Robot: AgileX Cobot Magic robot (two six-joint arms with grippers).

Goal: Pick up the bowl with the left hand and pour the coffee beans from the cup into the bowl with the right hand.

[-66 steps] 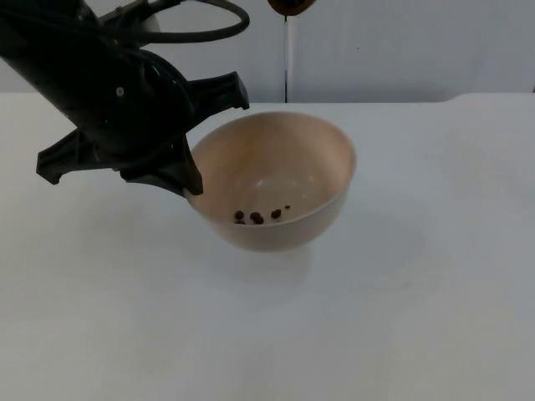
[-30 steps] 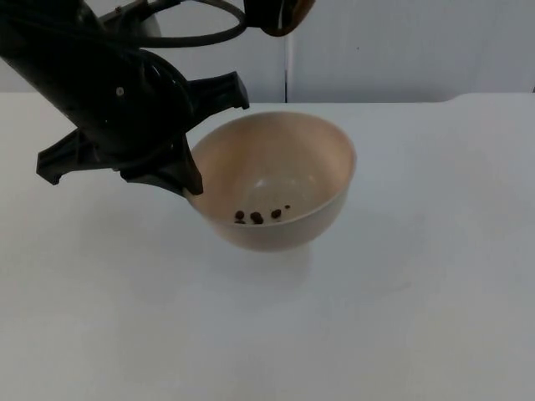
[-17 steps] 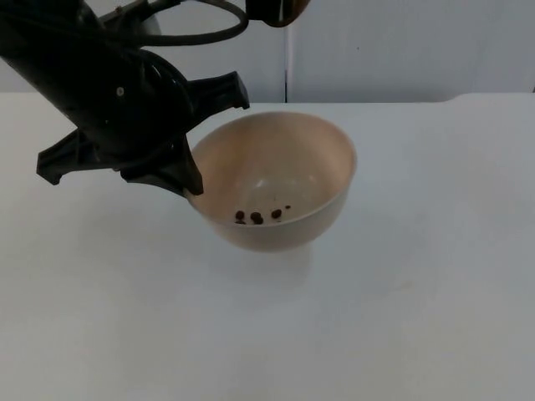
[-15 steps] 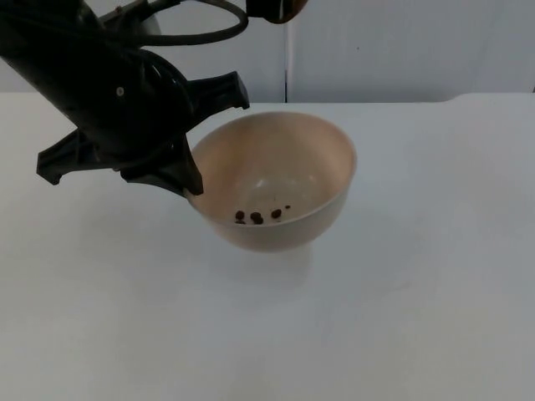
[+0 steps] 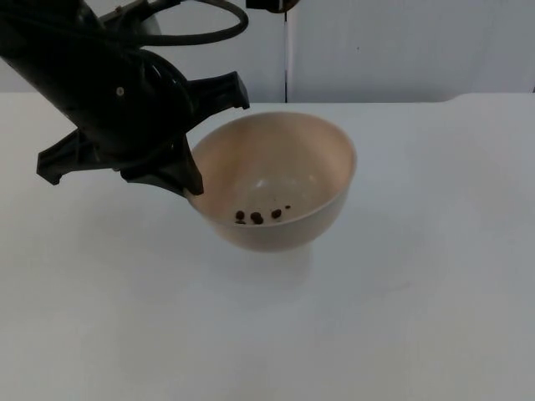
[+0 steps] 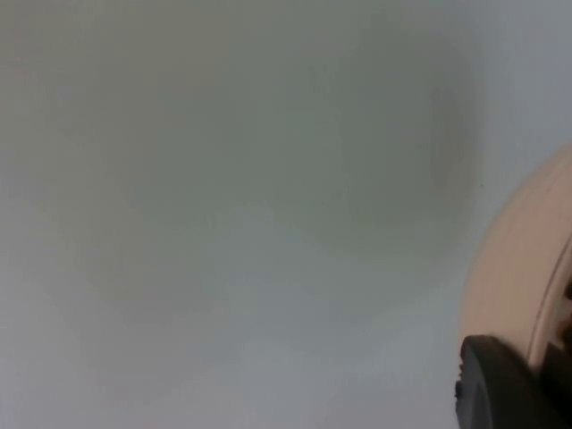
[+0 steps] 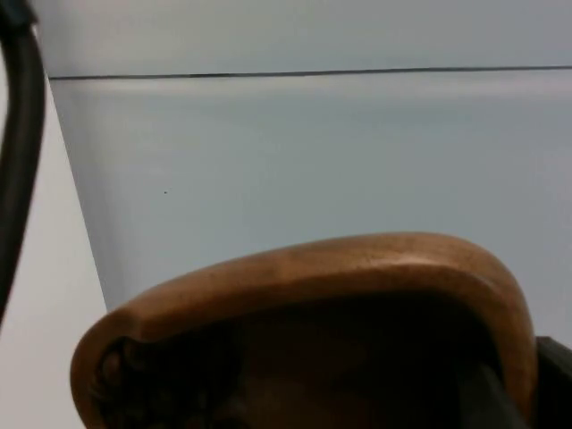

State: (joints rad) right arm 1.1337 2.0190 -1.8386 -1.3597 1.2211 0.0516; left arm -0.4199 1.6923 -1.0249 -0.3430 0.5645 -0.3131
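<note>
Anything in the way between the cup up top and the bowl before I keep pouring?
Nothing visible. The cup, in the right end effector, hangs high above the bowl, and the space between them is open. The left end effector grips the bowl's rim at the side, clear of its mouth. A few coffee beans lie inside.

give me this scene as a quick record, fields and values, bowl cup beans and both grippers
bowl: beige, held at its rim, tilted
coffee beans: a few, low in the bowl
cup: brown, wooden look, in front of the grey partition wall
left gripper: shut on the bowl's rim
right gripper: holds the cup; a finger lies against its side
table: white, faint shadow under the bowl
</note>
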